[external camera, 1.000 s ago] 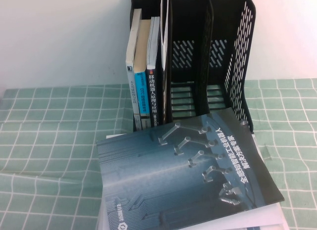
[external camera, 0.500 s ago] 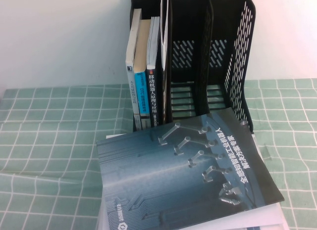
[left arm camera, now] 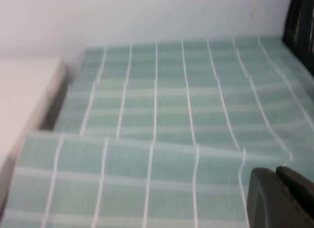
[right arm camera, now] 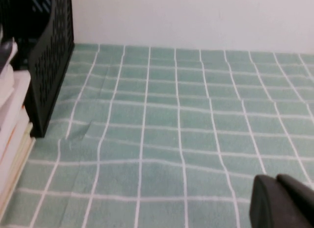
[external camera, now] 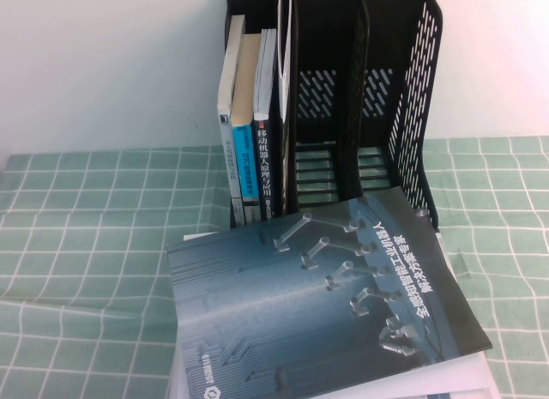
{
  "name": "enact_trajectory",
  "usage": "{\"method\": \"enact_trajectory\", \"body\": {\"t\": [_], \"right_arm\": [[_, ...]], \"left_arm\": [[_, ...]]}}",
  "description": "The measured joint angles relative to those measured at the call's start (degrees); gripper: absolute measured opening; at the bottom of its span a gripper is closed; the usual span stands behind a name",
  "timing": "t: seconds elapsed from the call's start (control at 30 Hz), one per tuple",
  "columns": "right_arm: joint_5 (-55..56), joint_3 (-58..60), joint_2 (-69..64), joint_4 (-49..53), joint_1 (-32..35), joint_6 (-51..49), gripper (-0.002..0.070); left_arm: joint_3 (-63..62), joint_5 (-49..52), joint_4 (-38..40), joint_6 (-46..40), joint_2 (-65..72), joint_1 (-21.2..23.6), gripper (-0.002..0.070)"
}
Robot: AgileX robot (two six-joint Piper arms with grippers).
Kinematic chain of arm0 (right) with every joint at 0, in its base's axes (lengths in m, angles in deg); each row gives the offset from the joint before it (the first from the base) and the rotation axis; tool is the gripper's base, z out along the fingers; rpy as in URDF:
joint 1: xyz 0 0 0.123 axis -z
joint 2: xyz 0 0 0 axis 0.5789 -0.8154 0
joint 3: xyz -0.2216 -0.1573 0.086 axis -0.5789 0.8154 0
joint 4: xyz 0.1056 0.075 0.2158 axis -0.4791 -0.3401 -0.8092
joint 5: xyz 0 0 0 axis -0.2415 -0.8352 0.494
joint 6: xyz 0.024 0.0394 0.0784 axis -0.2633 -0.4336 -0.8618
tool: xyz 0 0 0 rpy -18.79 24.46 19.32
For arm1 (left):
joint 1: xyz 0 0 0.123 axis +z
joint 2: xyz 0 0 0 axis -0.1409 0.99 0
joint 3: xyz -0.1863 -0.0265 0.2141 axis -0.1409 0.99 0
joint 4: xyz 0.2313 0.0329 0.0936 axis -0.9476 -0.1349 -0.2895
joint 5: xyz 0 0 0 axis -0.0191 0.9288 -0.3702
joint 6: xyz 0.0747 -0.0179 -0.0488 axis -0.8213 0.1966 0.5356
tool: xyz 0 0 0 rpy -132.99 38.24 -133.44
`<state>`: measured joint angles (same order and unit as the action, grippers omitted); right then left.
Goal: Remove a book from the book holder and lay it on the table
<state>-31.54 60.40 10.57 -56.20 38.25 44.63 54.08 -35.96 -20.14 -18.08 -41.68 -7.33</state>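
Note:
The black book holder [external camera: 403,90] stands at the back of the table. Three upright books [external camera: 249,124] fill its leftmost compartment; the other compartments look empty. A dark blue book [external camera: 326,305] lies flat on a stack of white books in front of the holder. Neither arm shows in the high view. My left gripper [left arm camera: 275,171] is shut and empty, hovering over the green checked cloth left of the holder [left arm camera: 301,22]. My right gripper [right arm camera: 275,179] is shut and empty over the cloth right of the holder [right arm camera: 49,66].
A green checked cloth [external camera: 86,244] covers the table, with creases. A white wall stands behind. The white book stack [right arm camera: 10,125] shows beside the holder in the right wrist view. A pale surface [left arm camera: 24,90] lies beyond the cloth's left edge.

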Motion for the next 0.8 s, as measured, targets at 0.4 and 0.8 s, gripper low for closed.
{"method": "enact_trajectory", "body": {"t": [0.4, 0.8], "right_arm": [[28.88, 0.00, 0.00, -0.13, 0.00, 0.00, -0.0002], [33.45, 0.00, 0.00, -1.03, 0.00, 0.66, -0.0002]], "left_arm": [[0.39, -41.91, 0.00, -0.13, 0.00, 0.00, -0.0003], [0.39, -51.43, 2.18, 10.14, 0.00, 0.00, -0.0003]]}}
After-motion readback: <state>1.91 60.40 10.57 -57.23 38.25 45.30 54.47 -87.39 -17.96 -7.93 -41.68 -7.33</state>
